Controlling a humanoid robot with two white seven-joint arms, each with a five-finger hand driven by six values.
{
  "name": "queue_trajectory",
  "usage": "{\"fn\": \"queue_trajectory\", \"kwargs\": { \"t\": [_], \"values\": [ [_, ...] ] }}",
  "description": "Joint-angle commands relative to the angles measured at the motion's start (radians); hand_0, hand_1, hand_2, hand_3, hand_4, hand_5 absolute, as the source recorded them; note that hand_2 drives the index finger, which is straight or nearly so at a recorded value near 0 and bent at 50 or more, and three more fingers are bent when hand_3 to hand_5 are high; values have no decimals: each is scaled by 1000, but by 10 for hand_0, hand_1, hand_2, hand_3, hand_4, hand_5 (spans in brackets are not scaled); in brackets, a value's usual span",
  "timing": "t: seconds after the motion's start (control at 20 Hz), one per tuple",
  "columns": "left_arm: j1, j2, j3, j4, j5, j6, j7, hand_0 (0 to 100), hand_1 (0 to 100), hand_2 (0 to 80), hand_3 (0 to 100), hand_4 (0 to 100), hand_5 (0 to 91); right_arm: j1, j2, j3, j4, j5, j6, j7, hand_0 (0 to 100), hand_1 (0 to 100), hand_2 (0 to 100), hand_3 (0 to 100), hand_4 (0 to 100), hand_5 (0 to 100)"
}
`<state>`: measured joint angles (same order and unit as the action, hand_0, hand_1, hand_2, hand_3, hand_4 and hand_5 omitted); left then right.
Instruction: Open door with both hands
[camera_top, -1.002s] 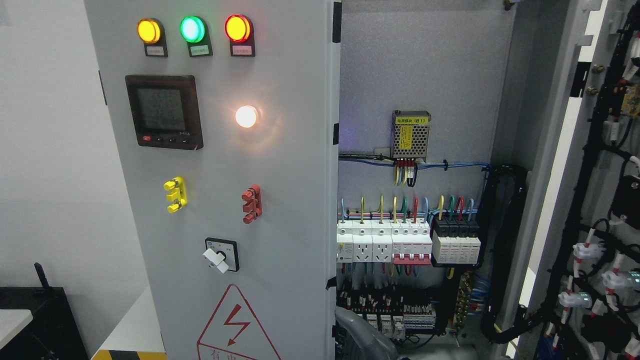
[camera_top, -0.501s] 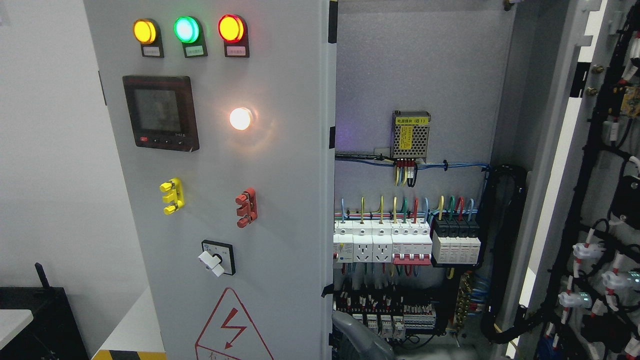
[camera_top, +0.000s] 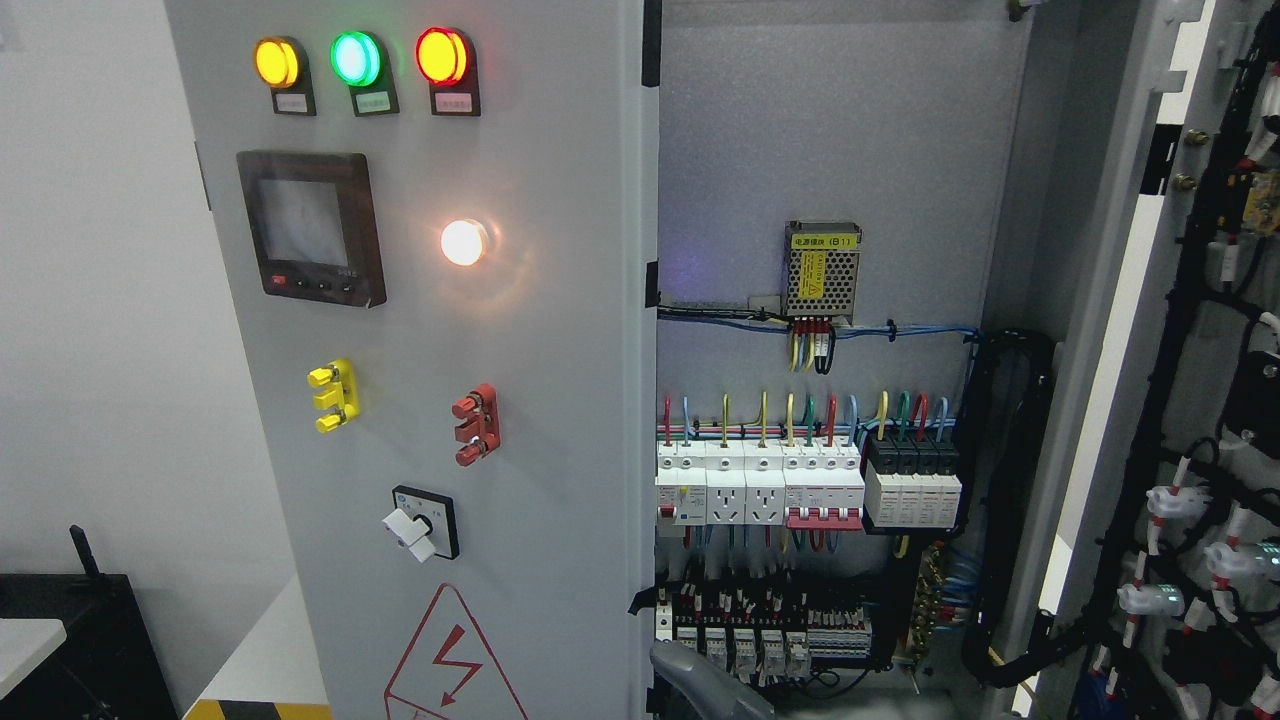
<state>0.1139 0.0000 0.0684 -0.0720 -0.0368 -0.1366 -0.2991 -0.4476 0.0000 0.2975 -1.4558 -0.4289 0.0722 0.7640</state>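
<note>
The grey left door (camera_top: 540, 330) of the electrical cabinet stands partly swung out, its free edge (camera_top: 645, 400) near the middle of the picture. It carries three lamps, a meter, a lit white lamp, yellow and red handles and a rotary switch. The right door (camera_top: 1190, 400) is wide open at the far right, showing wiring on its inner side. A grey rounded part of my right arm (camera_top: 705, 685) rises from the bottom edge just right of the middle. Its tip sits against the left door's free edge, and the hand is hidden there. My left arm does not show.
Inside the cabinet are a power supply (camera_top: 822, 268), a row of breakers and sockets (camera_top: 800, 485) and terminal blocks (camera_top: 770, 625) with a black cable bundle (camera_top: 1010, 500). A black box (camera_top: 70, 640) stands at lower left by the white wall.
The left door has swung further to the left, uncovering more of the breaker row. The grey arm at the bottom has shifted left along with the door's edge.
</note>
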Motion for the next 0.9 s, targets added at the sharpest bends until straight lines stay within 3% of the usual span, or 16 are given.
{"fn": "queue_trajectory", "kwargs": {
  "t": [0.0,0.75,0.85],
  "values": [
    [0,-34,1,0,0,0,0,0,0,0,0,0,0,6,23,41,-26,-53,3,5,386,0,0,0,0,0],
    [1,-34,-1,0,0,0,0,0,0,0,0,0,0,15,23,81,-58,-60,5,26,386,0,0,0,0,0],
    [0,-34,1,0,0,0,0,0,0,0,0,0,0,15,25,91,-61,-60,5,44,386,0,0,0,0,0]
  ]
}}
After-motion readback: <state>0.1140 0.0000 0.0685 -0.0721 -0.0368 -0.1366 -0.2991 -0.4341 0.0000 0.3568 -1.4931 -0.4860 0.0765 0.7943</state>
